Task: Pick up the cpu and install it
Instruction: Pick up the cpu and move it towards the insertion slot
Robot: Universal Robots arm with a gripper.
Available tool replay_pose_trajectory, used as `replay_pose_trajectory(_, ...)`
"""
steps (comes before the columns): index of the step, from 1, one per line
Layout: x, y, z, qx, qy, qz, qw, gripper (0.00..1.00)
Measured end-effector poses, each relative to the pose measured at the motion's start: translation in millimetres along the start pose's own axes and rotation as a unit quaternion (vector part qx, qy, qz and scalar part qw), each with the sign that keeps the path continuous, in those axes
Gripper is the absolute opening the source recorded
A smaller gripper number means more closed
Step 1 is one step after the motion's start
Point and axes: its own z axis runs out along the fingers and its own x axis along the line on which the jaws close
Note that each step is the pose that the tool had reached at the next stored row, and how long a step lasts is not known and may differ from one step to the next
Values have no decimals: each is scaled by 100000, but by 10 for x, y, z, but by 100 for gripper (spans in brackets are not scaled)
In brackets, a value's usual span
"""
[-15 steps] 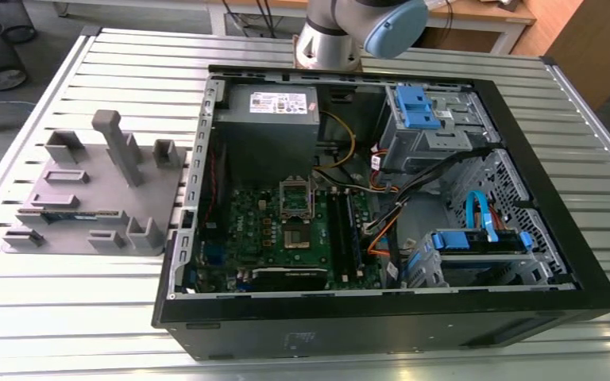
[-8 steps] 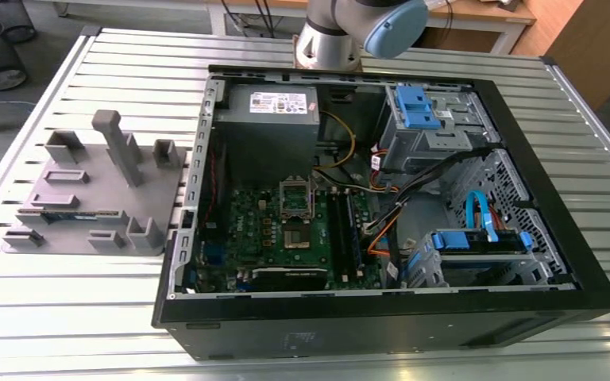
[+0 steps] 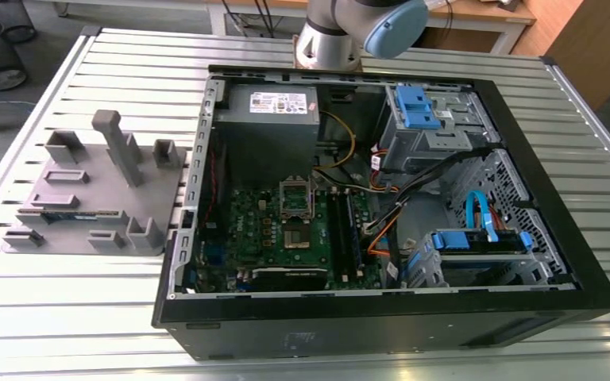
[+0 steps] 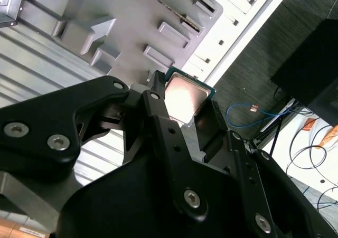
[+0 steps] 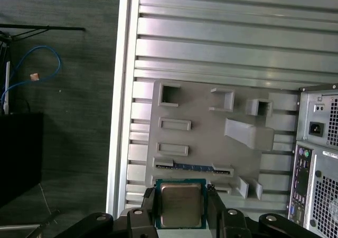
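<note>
The cpu (image 5: 180, 203) is a small square chip with a dull silvery top and a green rim, and it is also seen in the second wrist view (image 4: 185, 95). My gripper (image 5: 181, 209) (image 4: 184, 110) is shut on it, one black finger (image 5: 149, 203) on each side. The chip hangs well above the grey block tray (image 5: 211, 143), near the tray's edge with the memory stick (image 5: 193, 167). In the exterior view the metal-framed socket (image 3: 296, 198) sits on the green board (image 3: 263, 230) inside the open computer case (image 3: 368, 313). The arm (image 3: 353, 32) shows at the far edge.
The grey tray (image 3: 93, 198) lies on the slatted metal table (image 3: 61, 302) at the exterior view's left of the case. Inside the case are a power supply (image 3: 268, 111), blue drive brackets (image 3: 416, 107) and cables (image 3: 390, 214). The table edge (image 5: 119, 116) drops to the floor.
</note>
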Motion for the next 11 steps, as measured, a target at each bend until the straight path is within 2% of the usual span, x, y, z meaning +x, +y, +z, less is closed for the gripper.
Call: replay_pose_trajectory(11,-26,-2,1,-2,-2,0,100000,47)
